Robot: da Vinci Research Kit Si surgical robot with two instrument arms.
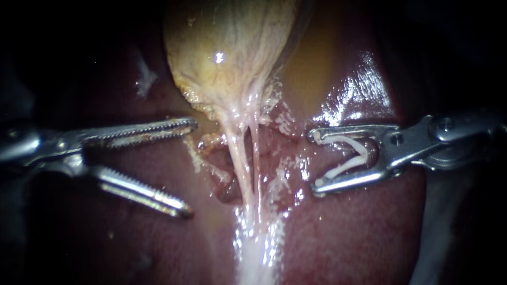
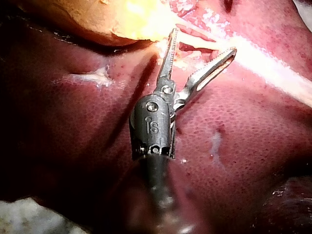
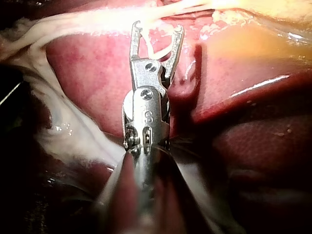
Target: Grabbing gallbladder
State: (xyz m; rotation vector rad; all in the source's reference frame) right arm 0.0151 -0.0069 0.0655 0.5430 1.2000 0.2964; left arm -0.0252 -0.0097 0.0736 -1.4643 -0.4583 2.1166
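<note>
Two instruments flank the pale tubes (image 1: 244, 163) running down from the gallbladder (image 1: 232, 47), which sits yellowish at the upper middle of the endoscope view, on the dark red liver (image 1: 359, 232). Left instrument (image 1: 191, 169): toothed jaws spread wide, gripping nothing, upper jaw tip just beside the gallbladder's lower edge. Right instrument (image 1: 315, 161): jaws apart, carrying a white V-shaped clip (image 1: 362, 150) between them, near the tubes but clear of them.
</note>
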